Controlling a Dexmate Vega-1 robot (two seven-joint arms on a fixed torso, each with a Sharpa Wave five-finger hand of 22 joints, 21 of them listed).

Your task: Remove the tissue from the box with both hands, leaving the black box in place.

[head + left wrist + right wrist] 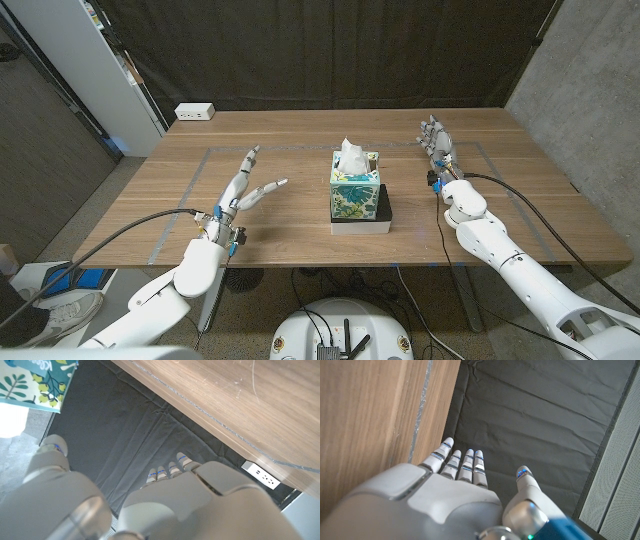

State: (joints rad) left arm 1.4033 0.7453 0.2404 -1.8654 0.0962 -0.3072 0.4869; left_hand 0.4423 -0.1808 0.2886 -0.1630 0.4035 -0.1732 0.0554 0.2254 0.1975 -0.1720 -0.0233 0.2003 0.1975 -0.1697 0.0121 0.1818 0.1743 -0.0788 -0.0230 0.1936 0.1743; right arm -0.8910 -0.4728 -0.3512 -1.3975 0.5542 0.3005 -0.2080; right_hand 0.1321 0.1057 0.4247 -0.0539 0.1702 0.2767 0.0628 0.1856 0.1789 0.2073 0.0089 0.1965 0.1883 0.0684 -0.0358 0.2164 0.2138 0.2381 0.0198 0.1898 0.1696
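Hands: your left hand (243, 190) hovers over the table (150, 215) on its left side, fingers spread and holding nothing; your right hand (438, 150) stands on edge to the right, fingers straight together, thumb apart, also holding nothing. Both are well apart from the box.
Left wrist view: you see the palm side of the left hand (165, 500) with fingers reaching out, and a corner of the floral tissue box (35, 382) off to one side.
Right wrist view: the right hand (455, 490) is released, fingers extended beside the table edge.
Tissue box: the tissue box (355, 190) sits at the table's middle, between your hands, upright, resting in a low black box (383, 212) on a white base.
Tissue: the tissue (351, 154) stands up out of the top slot in a white tuft, free of both hands.
Handling: judge it very light, soft and easy to tear; it should crumple under the fingers and give no resistance until the next sheet catches in the slot.
Where to hold: pinch the tuft low, near the slot, with one hand; steady the carton's top or side with the other so the carton and black box are not dragged up or shifted.
Risk: a fast pull probably lifts the light carton.
Far side: a white power strip (194, 112) lies at the back left corner, before a dark curtain (330, 50).
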